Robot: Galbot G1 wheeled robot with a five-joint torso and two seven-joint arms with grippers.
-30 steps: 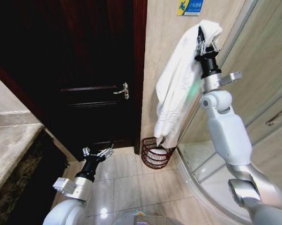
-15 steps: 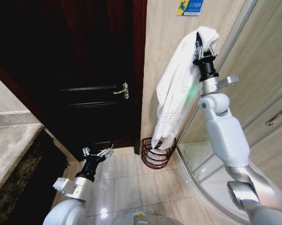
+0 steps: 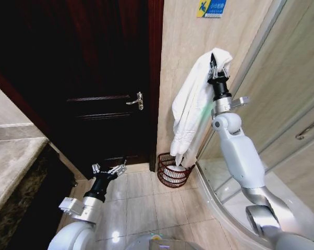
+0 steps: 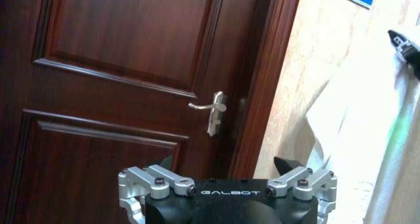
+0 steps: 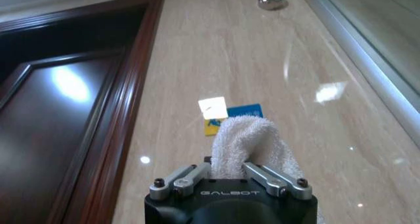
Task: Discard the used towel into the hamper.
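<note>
The right end effector is raised high beside the beige tiled wall, its fingers clamped on the top fold of a white towel. In the right wrist view the same end effector pinches a tuft of the terry cloth between its two metal fingers. The towel hangs down in long folds along the wall, and its lower end reaches into the mouth of the hamper, a small dark reddish-brown open-weave basket standing on the tiled floor in the corner between the wall and the curved shower enclosure. The left end effector is held at about door-handle height in front of the dark wooden door, its fingers spread wide and holding nothing. From the left wrist view, the left end effector faces the door handle.
</note>
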